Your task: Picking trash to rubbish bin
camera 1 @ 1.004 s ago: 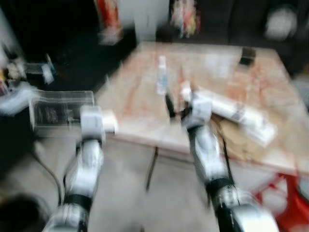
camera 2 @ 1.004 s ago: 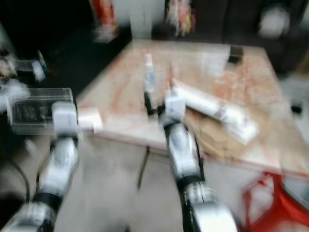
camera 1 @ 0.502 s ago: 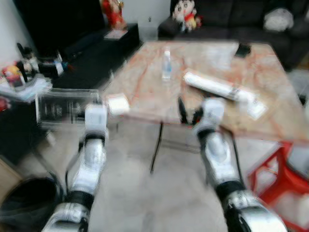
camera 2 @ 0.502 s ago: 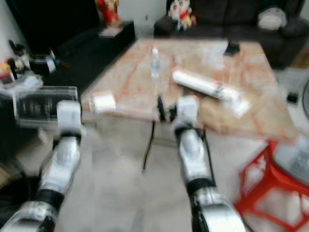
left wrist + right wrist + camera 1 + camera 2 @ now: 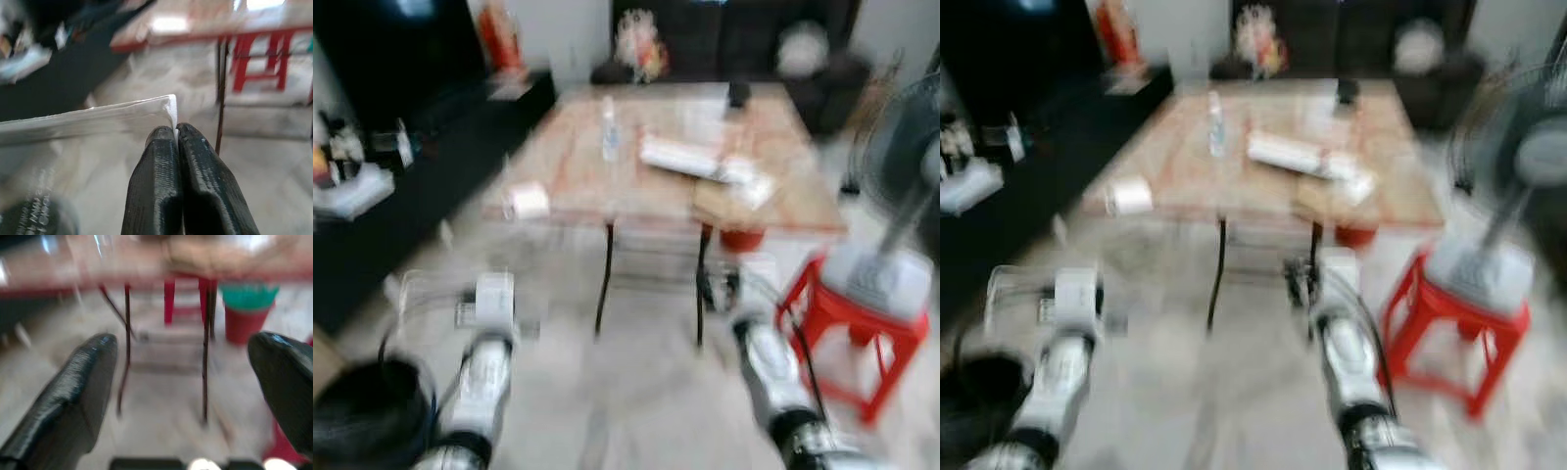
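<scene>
The head views are blurred. A marbled pinkish table [image 5: 636, 186] on thin dark legs stands ahead of me at twelve o'clock on a pale grey floor [image 5: 626, 411]. On it I make out a small clear bottle [image 5: 609, 132], a long white box [image 5: 690, 159] lying across the middle and a flat white square thing [image 5: 527, 201] near the edge at ten o'clock. A red stool [image 5: 847, 328] stands at two o'clock beside the table, carrying the base of a grey fan [image 5: 901, 186]. A dark sofa [image 5: 724, 39] lines the far wall, and a low black cabinet [image 5: 421, 147] runs along at ten o'clock. A round black rubbish bin [image 5: 362, 421] sits on the floor at eight o'clock, just beside my left arm.

My left gripper [image 5: 176, 134] is pinched tight on the rim of a clear plastic container [image 5: 83, 122]; the left wrist view shows that grip sharply, while in the head views the container [image 5: 431, 299] is a faint smear above the bin. My right gripper [image 5: 183, 377] hangs with its fingers spread wide and nothing between them. Its wrist view looks under the table to a red pot [image 5: 247, 318] with a green top.
</scene>
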{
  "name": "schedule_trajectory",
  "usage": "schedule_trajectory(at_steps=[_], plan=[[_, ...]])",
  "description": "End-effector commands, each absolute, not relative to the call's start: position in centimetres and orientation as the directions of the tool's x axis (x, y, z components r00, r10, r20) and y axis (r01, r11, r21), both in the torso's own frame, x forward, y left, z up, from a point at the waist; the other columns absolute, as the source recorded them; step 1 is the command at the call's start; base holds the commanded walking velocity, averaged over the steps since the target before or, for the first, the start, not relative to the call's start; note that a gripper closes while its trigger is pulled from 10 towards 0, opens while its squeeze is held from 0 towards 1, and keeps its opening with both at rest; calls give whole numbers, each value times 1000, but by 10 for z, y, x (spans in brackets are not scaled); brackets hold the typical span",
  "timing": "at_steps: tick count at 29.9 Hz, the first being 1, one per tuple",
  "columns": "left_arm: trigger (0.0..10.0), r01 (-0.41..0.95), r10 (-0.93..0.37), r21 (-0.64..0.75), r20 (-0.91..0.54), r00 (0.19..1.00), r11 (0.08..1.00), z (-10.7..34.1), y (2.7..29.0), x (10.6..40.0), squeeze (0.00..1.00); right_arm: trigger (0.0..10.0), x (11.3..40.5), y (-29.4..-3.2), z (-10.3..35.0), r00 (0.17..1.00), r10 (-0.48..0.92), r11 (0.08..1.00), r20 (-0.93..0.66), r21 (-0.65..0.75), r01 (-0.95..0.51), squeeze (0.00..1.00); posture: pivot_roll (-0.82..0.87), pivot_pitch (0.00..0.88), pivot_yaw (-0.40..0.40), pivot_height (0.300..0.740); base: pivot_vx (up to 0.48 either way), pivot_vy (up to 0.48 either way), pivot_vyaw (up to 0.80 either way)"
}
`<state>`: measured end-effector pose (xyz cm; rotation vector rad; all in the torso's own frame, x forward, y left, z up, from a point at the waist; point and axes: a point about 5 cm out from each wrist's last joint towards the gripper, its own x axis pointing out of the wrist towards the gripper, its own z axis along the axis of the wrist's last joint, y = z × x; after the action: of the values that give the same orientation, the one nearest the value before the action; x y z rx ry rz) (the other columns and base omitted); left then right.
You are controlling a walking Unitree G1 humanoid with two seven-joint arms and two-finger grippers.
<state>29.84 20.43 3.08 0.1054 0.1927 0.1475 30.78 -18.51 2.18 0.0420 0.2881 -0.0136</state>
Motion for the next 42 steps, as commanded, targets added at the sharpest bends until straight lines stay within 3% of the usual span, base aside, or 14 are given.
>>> schedule_trajectory(at_steps=[1,7,11,16,42], plan=[[10000,-153,184,118,-321,929,981,6,216,280,0,10000,295,-185,5,928,-18,998,-373,56,42,0,41,0,40,740,0,0,0],[10000,-222,254,123,-513,820,967,-31,234,241,0,10000,256,-198,-34,815,-68,992,-575,50,117,0,33,0,36,740,0,0,0],[10000,-282,289,127,-688,666,951,-66,241,190,0,10000,204,-193,-72,662,-53,996,-748,9,90,0,40,0,32,740,0,0,0],[10000,-372,344,143,-754,559,917,-79,251,159,0,10000,185,-185,-82,613,-35,998,-789,6,66,0,32,0,38,740,0,0,384],[10000,-350,330,140,-748,575,926,-79,249,161,0,10000,197,-176,-77,629,-15,1000,-778,-2,22,0,55,0,36,740,0,0,800]])
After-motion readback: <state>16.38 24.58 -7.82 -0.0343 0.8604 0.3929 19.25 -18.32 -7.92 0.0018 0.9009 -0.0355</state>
